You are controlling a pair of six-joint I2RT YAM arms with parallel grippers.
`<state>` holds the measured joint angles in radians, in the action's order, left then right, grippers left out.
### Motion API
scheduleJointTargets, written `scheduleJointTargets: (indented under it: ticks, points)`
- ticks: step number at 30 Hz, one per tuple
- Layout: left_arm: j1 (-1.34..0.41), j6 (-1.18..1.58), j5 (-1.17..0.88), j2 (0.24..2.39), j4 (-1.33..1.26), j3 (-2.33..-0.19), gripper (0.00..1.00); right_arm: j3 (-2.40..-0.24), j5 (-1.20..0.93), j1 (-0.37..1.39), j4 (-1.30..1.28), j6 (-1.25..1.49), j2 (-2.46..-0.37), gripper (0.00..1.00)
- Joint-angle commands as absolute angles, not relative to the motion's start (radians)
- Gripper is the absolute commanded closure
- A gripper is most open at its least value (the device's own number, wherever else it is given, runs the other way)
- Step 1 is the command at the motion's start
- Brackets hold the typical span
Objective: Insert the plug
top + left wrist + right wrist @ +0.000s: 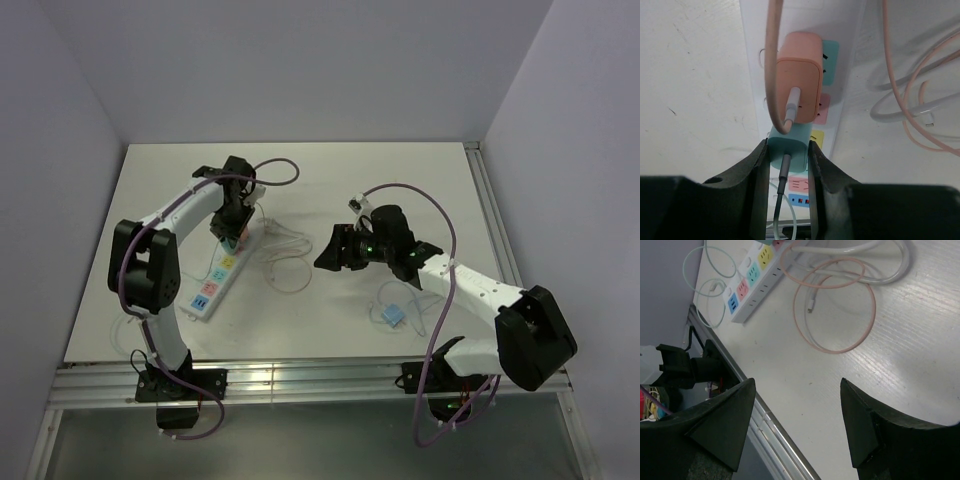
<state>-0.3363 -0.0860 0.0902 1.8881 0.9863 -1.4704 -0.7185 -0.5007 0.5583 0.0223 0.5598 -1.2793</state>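
Note:
My left gripper (788, 150) is shut on a teal plug (788, 145) with a grey cable coming out of its back. It holds the plug against the white power strip (752, 30), just beside an orange charger (799, 80) that sits in the strip with a pink cable. How deep the teal plug sits I cannot tell. From above, the left gripper (232, 222) stands over the far end of the strip (213, 290). My right gripper (335, 250) hangs open over mid-table, and nothing lies between its fingers (735, 415).
Pink and white cable coils (835, 305) lie right of the strip (752, 277). A thin teal cable loop (710, 275) lies off the strip's near end. A small blue adapter (393, 315) with its cable lies under the right arm. The table's metal rail (770, 435) runs along the near edge.

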Motion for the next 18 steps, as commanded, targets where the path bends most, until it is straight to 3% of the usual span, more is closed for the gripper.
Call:
scheduleJointTargets:
  ticks: [1,9,18]
  points:
    - [-0.360,-0.078,0.027,2.039,0.919,-1.355,1.00,-0.765,-0.508,0.551,0.043,0.557,-1.299,0.25]
    - [-0.397,-0.061,0.158,2.036,0.871,-1.272,1.00,-0.798,-0.520,0.583,0.077,0.598,-1.359,0.26]
    - [-0.333,-0.084,0.094,2.120,0.854,-1.321,1.00,-0.807,-0.491,0.584,0.041,0.586,-1.322,0.26]
